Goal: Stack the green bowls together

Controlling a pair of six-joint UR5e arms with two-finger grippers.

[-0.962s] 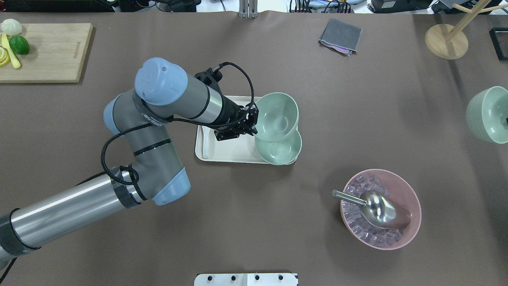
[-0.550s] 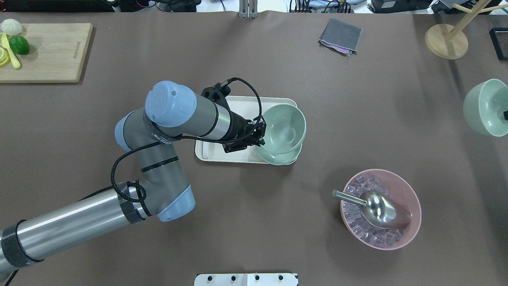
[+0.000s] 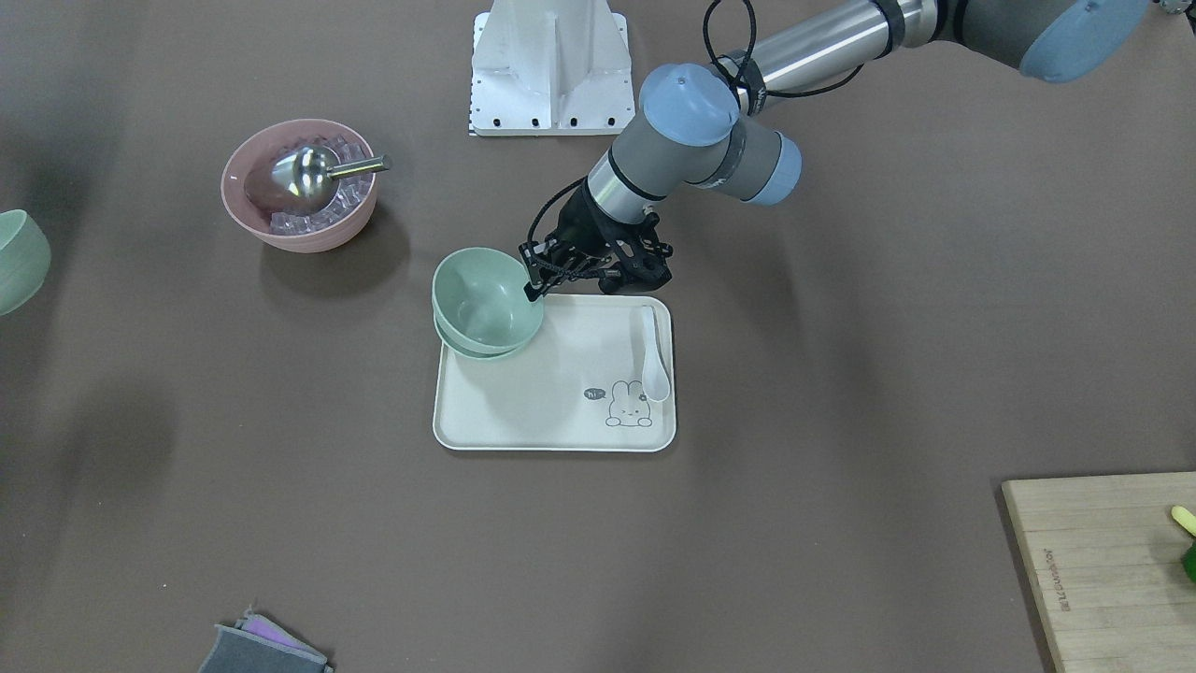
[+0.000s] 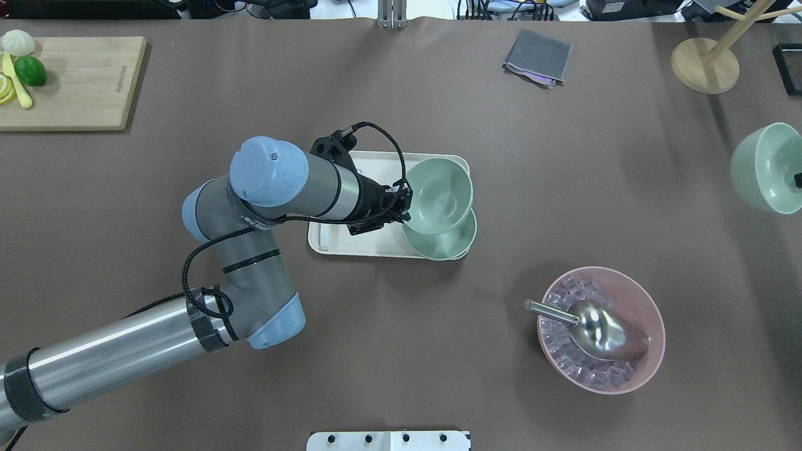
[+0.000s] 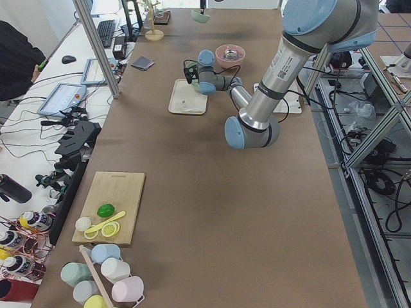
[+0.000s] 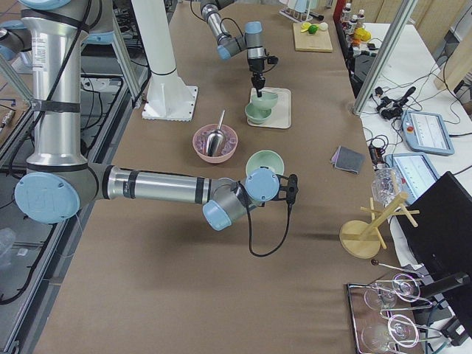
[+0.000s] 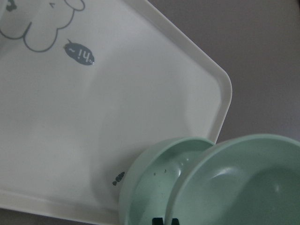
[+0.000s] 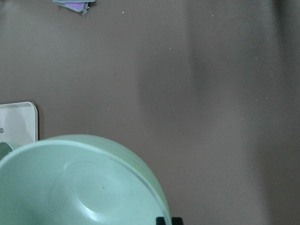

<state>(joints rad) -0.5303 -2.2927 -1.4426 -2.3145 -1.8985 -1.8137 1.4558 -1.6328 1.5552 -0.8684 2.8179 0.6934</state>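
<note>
My left gripper [image 4: 405, 202] is shut on the rim of a mint-green bowl [image 4: 438, 193] and holds it tilted just over a second green bowl [image 4: 443, 241], offset from it. The second bowl stands in a corner of the cream tray [image 4: 332, 238]. In the left wrist view the held bowl [image 7: 248, 187] overlaps the lower bowl [image 7: 150, 183]; I cannot tell if they touch. My right gripper [image 8: 168, 220] is shut on the rim of the third green bowl [image 4: 764, 166], held in the air at the table's right end.
A pink bowl [image 4: 648, 369] with ice cubes and a metal scoop [image 4: 595, 326] stands front right. A white spoon [image 3: 654, 360] lies on the tray. A grey cloth [image 4: 537, 56], a wooden stand [image 4: 705, 62] and a cutting board [image 4: 69, 81] lie at the back.
My left gripper lowered the held bowl towards the bowl on the tray, then drew it slightly back. The right gripper's bowl shifted a little farther back.
</note>
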